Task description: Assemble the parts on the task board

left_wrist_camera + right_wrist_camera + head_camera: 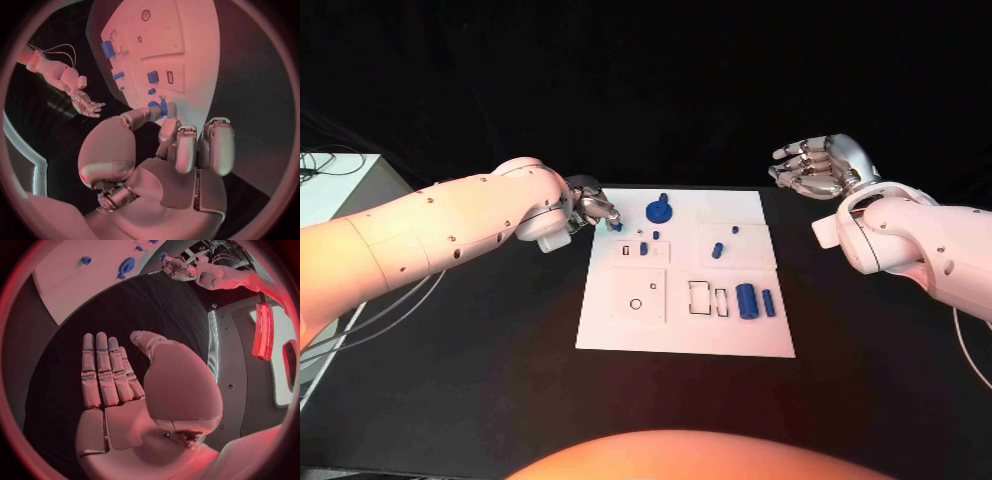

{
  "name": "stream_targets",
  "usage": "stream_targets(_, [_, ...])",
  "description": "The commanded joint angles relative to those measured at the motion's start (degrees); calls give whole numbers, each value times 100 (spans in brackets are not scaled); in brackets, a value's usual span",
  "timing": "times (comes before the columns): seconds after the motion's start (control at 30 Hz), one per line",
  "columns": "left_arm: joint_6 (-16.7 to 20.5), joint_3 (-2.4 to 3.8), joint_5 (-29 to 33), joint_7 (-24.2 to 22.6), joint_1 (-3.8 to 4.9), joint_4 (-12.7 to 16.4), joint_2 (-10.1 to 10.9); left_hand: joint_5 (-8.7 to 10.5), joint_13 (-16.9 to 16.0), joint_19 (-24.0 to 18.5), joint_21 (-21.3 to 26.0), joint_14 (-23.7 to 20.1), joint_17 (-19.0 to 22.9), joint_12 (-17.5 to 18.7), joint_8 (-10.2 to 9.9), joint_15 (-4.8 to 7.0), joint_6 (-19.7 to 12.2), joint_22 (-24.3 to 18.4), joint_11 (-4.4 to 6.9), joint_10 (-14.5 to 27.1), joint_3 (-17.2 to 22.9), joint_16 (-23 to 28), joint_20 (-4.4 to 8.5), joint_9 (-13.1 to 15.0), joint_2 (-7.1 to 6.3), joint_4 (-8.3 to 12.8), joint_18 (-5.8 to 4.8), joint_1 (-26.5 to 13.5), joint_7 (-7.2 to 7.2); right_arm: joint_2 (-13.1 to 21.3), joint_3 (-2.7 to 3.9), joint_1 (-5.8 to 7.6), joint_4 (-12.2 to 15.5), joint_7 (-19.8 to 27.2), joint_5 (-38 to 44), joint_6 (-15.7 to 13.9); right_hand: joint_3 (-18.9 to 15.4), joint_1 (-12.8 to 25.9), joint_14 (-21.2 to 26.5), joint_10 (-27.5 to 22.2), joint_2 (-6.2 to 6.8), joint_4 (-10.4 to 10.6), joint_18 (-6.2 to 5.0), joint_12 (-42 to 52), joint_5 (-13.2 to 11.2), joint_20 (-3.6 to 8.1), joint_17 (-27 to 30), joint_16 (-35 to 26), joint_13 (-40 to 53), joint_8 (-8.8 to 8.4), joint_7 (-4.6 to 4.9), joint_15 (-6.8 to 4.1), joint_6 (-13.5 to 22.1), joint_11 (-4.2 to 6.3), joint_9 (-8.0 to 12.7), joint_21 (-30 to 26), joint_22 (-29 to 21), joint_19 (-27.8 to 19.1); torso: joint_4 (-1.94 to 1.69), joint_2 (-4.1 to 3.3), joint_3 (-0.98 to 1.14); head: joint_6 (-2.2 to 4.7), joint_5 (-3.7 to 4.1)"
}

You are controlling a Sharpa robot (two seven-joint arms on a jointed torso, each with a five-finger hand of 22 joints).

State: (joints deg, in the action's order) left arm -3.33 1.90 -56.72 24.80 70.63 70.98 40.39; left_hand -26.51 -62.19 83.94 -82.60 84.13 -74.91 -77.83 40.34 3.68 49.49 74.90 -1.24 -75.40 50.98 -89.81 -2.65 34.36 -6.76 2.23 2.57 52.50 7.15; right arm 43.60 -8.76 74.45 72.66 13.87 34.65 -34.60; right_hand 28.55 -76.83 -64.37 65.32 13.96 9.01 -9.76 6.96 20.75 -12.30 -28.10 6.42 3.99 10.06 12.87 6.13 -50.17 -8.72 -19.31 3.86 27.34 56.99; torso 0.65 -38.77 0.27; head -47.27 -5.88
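Task board (685, 335) sits mid-table, white plate with blue parts scattered on it: a round disc-like part (659, 210) near the far edge, small pegs (718, 250) in the middle band, two bigger cylinders (749, 299) beside the rectangular slots on the near-right.

Left hand (593, 210) is at the board's far-left corner, fingers curled in toward a small blue part (616, 227) right at the fingertips. In the left wrist view the thumb and a finger (167, 131) close around a small blue peg (163, 106) just beside the round part (152, 104); looks like a pinch, but the contact is partly hidden by the fingers, so hold is probable, not certain.

Right hand (816, 166) is raised off to the board's far-right, well apart from it, holding nothing. The right wrist view shows its fingers (102, 371) straight and pressed side by side, thumb apart.

Step in hand, as I judge it: picking or seating a small peg at the far-left of the board, early in the assembly since most parts lie loose. Next move calls for a firm pinch, then lining the peg upright over its hole; a tilted peg could jam or drop.

No brand, label or readable writing on board, parts or arms.
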Motion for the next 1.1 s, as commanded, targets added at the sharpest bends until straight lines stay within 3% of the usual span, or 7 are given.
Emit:
stream_targets(0.03, [574,-8,-449,129,-59,174,39,7,-19,183,-25,587,-1509,-19,47,41,444,1200,239,-280,509,-19,45,59,41,533,-60,30,-408,5,1,-16,5,45,-1,51,14,46,-44,35,2,-30,-65,-1,28,-9,6,-26,-6,-20,-11,-10,-31,-2,10,4,-8,6,-25,36,-3,-16,-1])
stream_targets(0.2, [635,-41,-661,208,-121,394,83,-21,-89,207,-59,587,-1509,-45,59,59,476,1214,258,-326,527,-19,61,68,29,555,-69,29,-427,15,1,-36,3,54,-14,64,15,47,-44,36,2,-31,-65,-1,39,-9,6,-27,-7,-20,-10,-10,-32,-2,10,4,-11,7,-25,46,-5,-31,-6])
stream_targets(0.4, [476,-198,-836,275,-146,516,87,-28,-95,204,-52,587,-1509,-46,61,63,480,1211,261,-331,534,-19,64,71,28,558,-67,29,-429,6,0,-63,-10,88,-54,117,10,65,-44,36,12,-27,-64,-2,64,-10,7,-30,-7,-22,-7,-7,-32,-5,10,4,-21,8,-22,51,3,-24,-15])
stream_targets(0.53, [441,-266,-864,297,-155,520,58,-29,-131,199,-43,587,-1509,-61,62,64,481,1207,262,-347,537,-19,65,71,29,559,-65,30,-430,-3,-1,-75,-15,89,-61,124,10,65,-44,36,12,-27,-64,-2,64,-10,7,-30,-7,-22,-7,-7,-32,-5,10,4,-21,8,-20,39,-1,-22,-13])
stream_targets(0.8, [264,-301,-818,333,-160,507,14,-32,-313,203,-47,587,-1509,-146,80,76,492,1208,268,-429,550,-19,75,85,23,564,-66,25,-434,-7,-3,-86,-22,85,-64,124,9,72,-42,38,14,-25,-63,-1,78,-11,8,-33,-7,-22,-7,-6,-34,-5,10,3,-27,7,-13,34,9,-42,-13])
stream_targets(1.1, [176,-313,-734,350,-161,469,-49,-29,-304,200,-40,587,-1509,-142,83,77,492,1205,268,-425,553,-19,77,88,24,560,-64,20,-434,-5,-4,-89,-16,87,-64,128,12,72,-43,39,12,-27,-63,0,89,-11,9,-35,-7,-22,-8,-6,-35,-4,10,3,-31,7,-27,26,4,-44,7])
